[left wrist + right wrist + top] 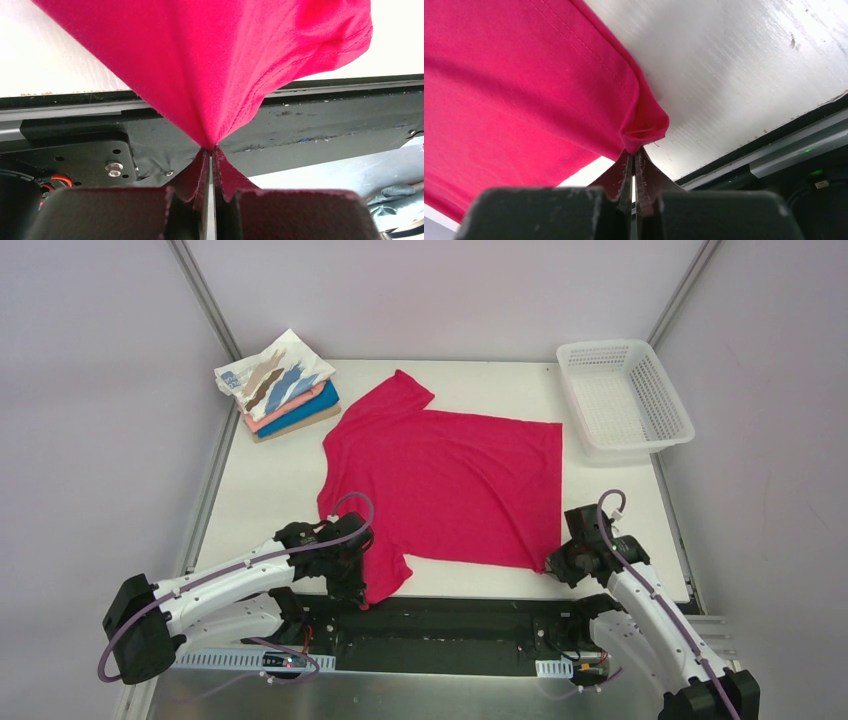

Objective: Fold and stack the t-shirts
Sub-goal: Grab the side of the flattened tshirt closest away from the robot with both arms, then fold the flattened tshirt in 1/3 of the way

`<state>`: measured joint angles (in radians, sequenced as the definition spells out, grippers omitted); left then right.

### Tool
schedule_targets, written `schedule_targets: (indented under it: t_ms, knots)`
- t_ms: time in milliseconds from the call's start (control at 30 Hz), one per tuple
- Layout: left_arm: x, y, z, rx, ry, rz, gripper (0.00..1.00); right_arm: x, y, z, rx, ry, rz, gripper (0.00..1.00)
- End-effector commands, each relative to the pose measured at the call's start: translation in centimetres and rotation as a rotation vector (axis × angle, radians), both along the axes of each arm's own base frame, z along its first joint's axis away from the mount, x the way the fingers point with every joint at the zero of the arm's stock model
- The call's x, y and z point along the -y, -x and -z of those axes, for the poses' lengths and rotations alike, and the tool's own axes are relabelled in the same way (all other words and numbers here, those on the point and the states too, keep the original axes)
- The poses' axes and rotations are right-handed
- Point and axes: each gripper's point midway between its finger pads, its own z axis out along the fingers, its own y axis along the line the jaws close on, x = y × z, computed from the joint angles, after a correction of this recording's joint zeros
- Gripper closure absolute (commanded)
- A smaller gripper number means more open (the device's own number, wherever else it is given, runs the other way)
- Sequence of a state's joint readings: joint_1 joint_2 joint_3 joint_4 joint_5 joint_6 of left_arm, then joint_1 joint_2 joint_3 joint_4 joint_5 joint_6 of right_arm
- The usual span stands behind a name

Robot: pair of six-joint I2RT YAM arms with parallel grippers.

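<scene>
Your white table (250, 500), grey walls (90, 390) around. Crimson-pink t-shirt (450, 480): spread mid-table, reaching the near edge. Left gripper (210, 150) clenched on its near sleeve, right gripper (634, 152) on its near-right hem corner. Folded t-shirts (285, 390): far-left corner, lower ones mostly hidden. Basket (625, 395): far-right corner.

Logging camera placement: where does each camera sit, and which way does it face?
Top external: above and behind the robot, looking down on the table, crimson t-shirt, folded stack and basket; left arm and right arm show.
Left wrist: on that arm, looking along the shut left hand at the pinched sleeve; its fingers show.
Right wrist: on that arm, looking along the shut right hand at the pinched hem corner; its fingers show.
Shared: all show the crimson t-shirt.
</scene>
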<state>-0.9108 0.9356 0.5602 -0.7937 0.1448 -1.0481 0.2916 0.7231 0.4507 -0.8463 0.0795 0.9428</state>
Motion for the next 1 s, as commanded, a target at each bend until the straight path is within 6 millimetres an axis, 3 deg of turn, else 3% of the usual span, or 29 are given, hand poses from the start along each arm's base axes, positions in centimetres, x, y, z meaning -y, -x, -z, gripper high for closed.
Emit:
schedule_targets:
  t_ms: [0, 133, 267, 533, 767, 967]
  knots:
    - [0.2, -0.4, -1.1, 0.026, 0.003, 0.008, 1.00, 0.4, 0.3, -1.1, -0.009, 0.028, -0.022, 1.00]
    - [0.2, -2.9, -2.4, 0.124, -0.020, 0.000, 1.00, 3.2, -1.3, -2.0, 0.055, 0.193, -0.005, 1.00]
    - [-0.1, -4.0, -2.8, 0.124, -0.007, -0.031, 1.00, 4.3, -1.7, -2.2, 0.057, 0.257, 0.001, 0.99]
    - [-1.5, -1.4, -3.1, 0.028, 0.018, -0.013, 1.00, 5.1, -1.1, -1.5, -0.033, 0.305, 0.014, 0.97]
    - [-1.8, -0.1, -4.4, 0.028, 0.066, 0.016, 1.00, 3.5, -0.7, -1.6, -0.057, 0.226, -0.038, 0.97]
    - [-2.4, -1.6, -6.5, 0.131, 0.052, 0.014, 1.00, 3.7, -0.9, -2.2, -0.037, 0.235, -0.025, 0.95]
